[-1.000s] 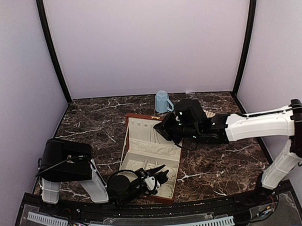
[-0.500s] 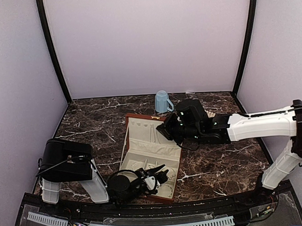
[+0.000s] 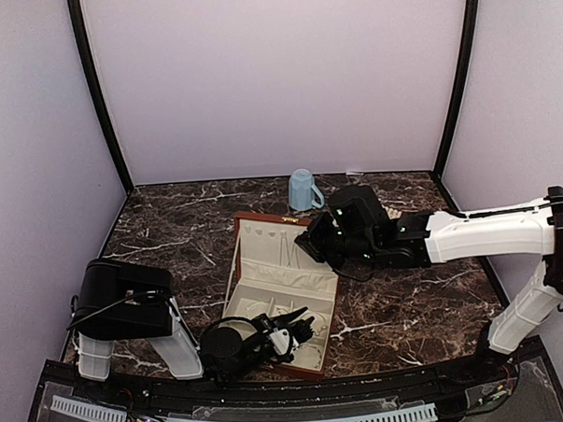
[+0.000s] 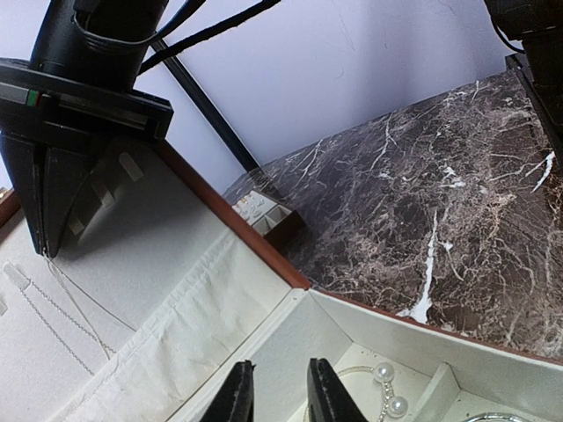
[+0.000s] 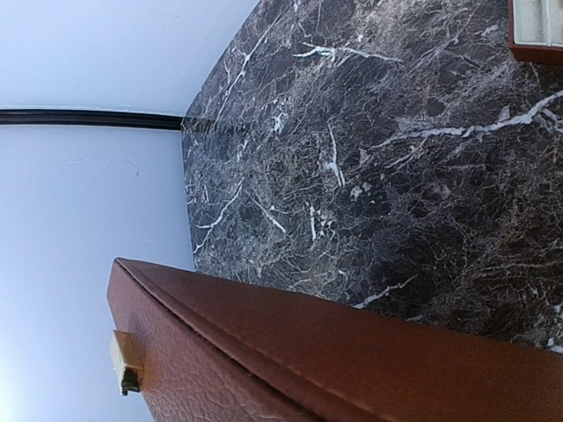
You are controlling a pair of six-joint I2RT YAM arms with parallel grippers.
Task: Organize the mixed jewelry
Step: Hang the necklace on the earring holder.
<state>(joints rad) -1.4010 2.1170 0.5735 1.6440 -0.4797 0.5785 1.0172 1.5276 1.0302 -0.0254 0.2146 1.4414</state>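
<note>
The reddish-brown box [image 3: 263, 216] lies open mid-table, its cream-lined lid [image 4: 176, 229] tilted up. A thin silvery chain [image 4: 75, 309] hangs down the lid's lining. A pearl piece [image 4: 388, 387] lies in a compartment of the box. My right gripper [image 3: 308, 244] is shut at the lid's right edge. In the left wrist view its black tips [image 4: 44, 242] meet right where the chain starts; whether they pinch it I cannot tell. The right wrist view shows the lid's leather outside [image 5: 352, 360], with its fingers hidden. My left gripper [image 4: 280, 396] hovers over the box's near compartments, slightly open and empty.
A blue mug [image 3: 302, 189] stands behind the box. A small cream slotted tray [image 4: 259, 209] sits on the marble beyond the box's right side; in the right wrist view it shows as the tray [image 5: 537, 26] at the top right corner. A gold clasp [image 5: 125, 362] sticks out of the lid.
My right gripper has closed and shifted slightly to the right at the lid's edge. The left arm has not moved.
</note>
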